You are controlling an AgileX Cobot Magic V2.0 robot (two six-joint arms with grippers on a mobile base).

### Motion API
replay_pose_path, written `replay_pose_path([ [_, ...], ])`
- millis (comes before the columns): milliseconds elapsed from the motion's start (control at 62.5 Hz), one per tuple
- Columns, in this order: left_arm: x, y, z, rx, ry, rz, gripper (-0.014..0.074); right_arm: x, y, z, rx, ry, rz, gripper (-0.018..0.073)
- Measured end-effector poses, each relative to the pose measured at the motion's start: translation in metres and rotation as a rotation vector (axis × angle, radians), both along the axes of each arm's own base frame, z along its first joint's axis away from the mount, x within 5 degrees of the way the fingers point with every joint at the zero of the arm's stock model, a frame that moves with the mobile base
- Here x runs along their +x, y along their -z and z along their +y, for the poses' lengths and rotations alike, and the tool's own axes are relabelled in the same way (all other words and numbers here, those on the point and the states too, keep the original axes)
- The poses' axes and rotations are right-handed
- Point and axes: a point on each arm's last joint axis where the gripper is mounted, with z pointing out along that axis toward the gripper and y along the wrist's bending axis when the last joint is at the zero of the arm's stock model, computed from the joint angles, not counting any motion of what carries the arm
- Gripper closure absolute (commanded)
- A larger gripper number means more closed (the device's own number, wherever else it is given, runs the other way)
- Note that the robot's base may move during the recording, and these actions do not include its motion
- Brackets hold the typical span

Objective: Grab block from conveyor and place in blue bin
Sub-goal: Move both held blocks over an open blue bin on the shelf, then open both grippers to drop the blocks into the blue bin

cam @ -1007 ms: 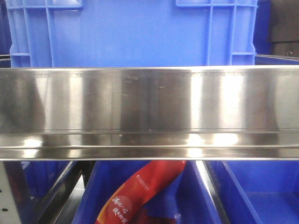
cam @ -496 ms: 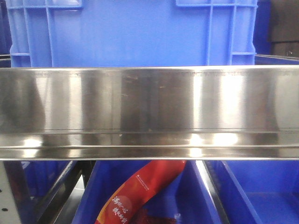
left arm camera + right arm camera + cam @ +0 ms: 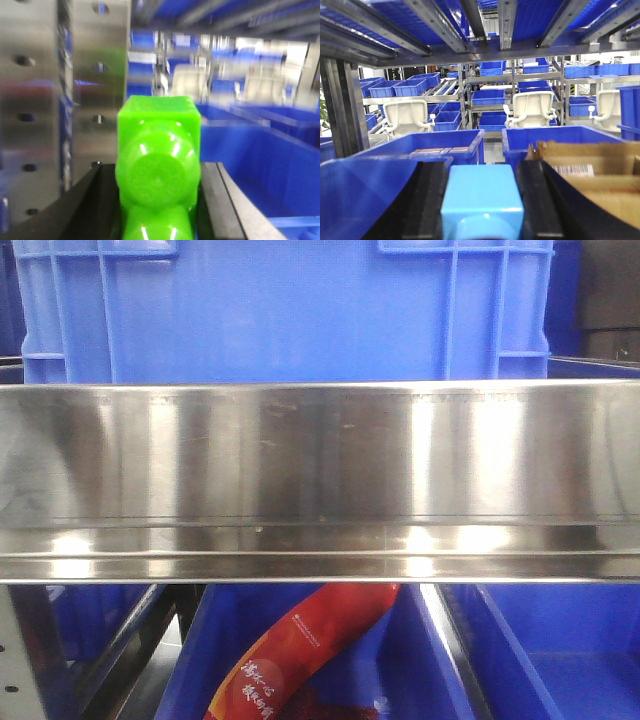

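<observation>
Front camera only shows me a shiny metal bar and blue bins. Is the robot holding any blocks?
Observer: Yes, the left gripper is clamped on a green block.
Operator: What about the other hand?
Observer: The right gripper holds a light blue block.
Operator: What's in front of that one?
Observer: A cardboard box shows at the right of its wrist view.

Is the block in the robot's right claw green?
No, the block gripped in the right gripper is light blue.
</observation>
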Motion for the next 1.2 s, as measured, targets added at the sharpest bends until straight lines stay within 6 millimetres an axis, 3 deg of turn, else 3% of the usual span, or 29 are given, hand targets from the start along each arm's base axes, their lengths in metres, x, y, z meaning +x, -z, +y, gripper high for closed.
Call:
replay_pose_path([
  [224, 0.056, -0.029, -0.017, -0.076, 0.078, 0.166, 0.0708, 0.038, -0.022, 0.024, -0.006, -0.130, 0.035, 0.0721],
  [464, 0.093, -0.035, -0.064, -0.009, 0.259, 0.229, 0.0708, 0.077, -0.013, 0.076, -0.029, -0.326, 0.113, 0.0721],
  [576, 0.113, -0.023, -0.100, 0.068, 0.348, 0.214, 0.0708, 0.097, -0.003, 0.105, -0.038, -0.398, 0.129, 0.0721],
  [704, 0.136, -0.006, -0.126, 0.086, 0.388, 0.207, 0.0708, 0.116, 0.013, 0.127, -0.048, -0.431, 0.151, 0.0721],
  [943, 0.168, 0.022, -0.146, 0.106, 0.391, 0.243, 0.0700, 0.144, 0.048, 0.145, -0.088, -0.433, 0.267, 0.0718],
  [1055, 0.171, 0.028, -0.148, 0.104, 0.392, 0.263, 0.0559, 0.146, 0.052, 0.147, -0.093, -0.433, 0.279, 0.0611],
  [1199, 0.172, 0.029, -0.149, 0.107, 0.392, 0.275, 0.0284, 0.146, 0.052, 0.147, -0.093, -0.433, 0.280, 0.0270],
])
